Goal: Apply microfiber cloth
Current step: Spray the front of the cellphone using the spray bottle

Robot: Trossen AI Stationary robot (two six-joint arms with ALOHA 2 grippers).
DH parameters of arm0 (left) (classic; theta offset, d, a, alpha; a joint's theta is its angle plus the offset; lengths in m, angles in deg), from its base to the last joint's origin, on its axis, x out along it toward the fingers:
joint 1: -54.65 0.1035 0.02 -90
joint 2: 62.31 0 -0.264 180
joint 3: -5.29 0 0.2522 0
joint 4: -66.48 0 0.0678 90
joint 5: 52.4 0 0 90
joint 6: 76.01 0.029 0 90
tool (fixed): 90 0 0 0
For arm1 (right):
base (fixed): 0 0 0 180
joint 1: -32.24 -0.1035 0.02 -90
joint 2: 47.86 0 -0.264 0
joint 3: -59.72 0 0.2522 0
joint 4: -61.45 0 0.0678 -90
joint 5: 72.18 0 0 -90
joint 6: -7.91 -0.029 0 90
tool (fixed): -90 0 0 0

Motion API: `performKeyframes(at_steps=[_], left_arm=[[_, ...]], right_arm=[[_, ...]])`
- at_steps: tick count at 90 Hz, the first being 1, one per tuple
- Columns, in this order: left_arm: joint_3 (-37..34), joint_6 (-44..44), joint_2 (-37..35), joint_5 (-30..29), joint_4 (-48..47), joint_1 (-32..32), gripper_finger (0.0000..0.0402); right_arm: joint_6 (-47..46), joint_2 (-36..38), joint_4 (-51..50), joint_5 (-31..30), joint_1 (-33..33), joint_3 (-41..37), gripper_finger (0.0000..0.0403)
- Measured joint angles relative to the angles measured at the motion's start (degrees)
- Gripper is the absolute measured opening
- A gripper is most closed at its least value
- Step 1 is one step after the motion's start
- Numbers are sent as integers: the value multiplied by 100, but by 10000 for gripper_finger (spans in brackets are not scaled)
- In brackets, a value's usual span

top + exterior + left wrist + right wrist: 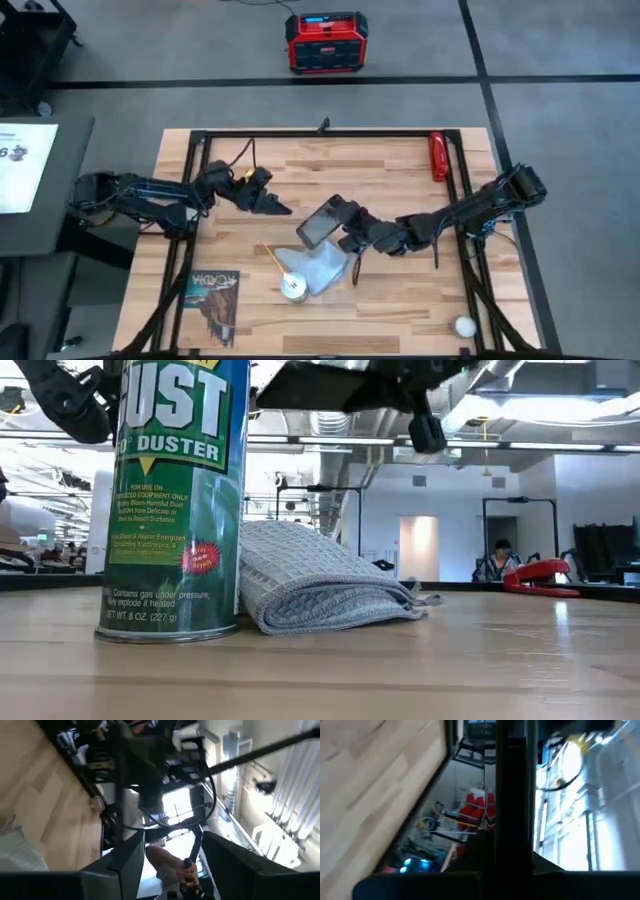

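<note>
Your right gripper (345,228) had its fingers clamped on the black phone (322,222), holding it up off the table, edge-on to its wrist camera. The microfiber cloth (318,266) lay folded just below and in front of that gripper, touching the duster can (293,286) at its side. Your left gripper (280,208) hovered a little apart from the phone's far side, fingers spread partway and holding nothing.
</note>
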Motion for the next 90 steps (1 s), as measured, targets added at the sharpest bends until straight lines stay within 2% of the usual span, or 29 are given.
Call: performKeyframes(at_steps=[18,43,53,64,90], left_arm=[[243,-777,438,333,-128,47,181],[1761,-998,1952,1489,151,-400,181],[2090,-882,2335,1911,155,-512,179],[2155,-710,2430,2241,163,-405,171],[2145,-466,2317,2452,-167,284,166]], right_arm=[[266,-20,85,146,-89,67,9],[454,-307,89,144,-85,345,9],[445,-301,54,79,-104,338,9],[434,-284,55,-162,-219,334,9],[242,-258,144,-378,-398,341,9]])
